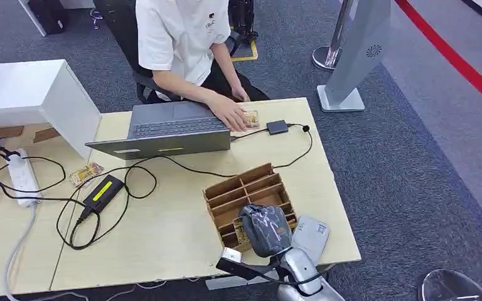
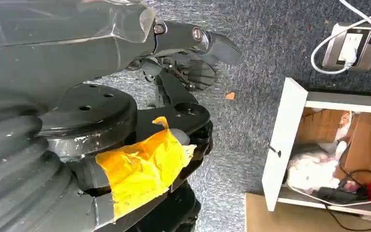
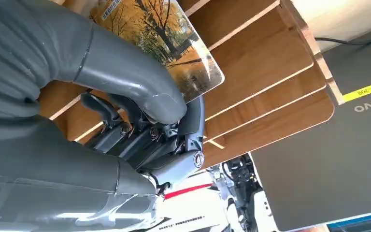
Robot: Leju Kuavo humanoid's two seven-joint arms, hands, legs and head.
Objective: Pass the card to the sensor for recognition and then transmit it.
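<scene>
My right hand (image 1: pixel 263 229) hangs over the near end of a wooden slotted card rack (image 1: pixel 245 188). In the right wrist view its thumb (image 3: pixel 125 72) and fingers pinch a card (image 3: pixel 183 53) printed with autumn trees, just above the rack's slots (image 3: pixel 265 77). A flat grey reader (image 1: pixel 310 236) lies on the table right beside the rack and hand. A small black box (image 1: pixel 277 126) on a cable sits by the laptop. My left hand (image 2: pixel 193 43) hangs beside my body over grey carpet with nothing in it.
A seated person rests a hand (image 1: pixel 229 114) on another card (image 1: pixel 251 118) next to an open laptop (image 1: pixel 169 130). A third card (image 1: pixel 86 174), a black power brick (image 1: pixel 102 191), looping cables and a power strip (image 1: pixel 22 175) lie on the table's left.
</scene>
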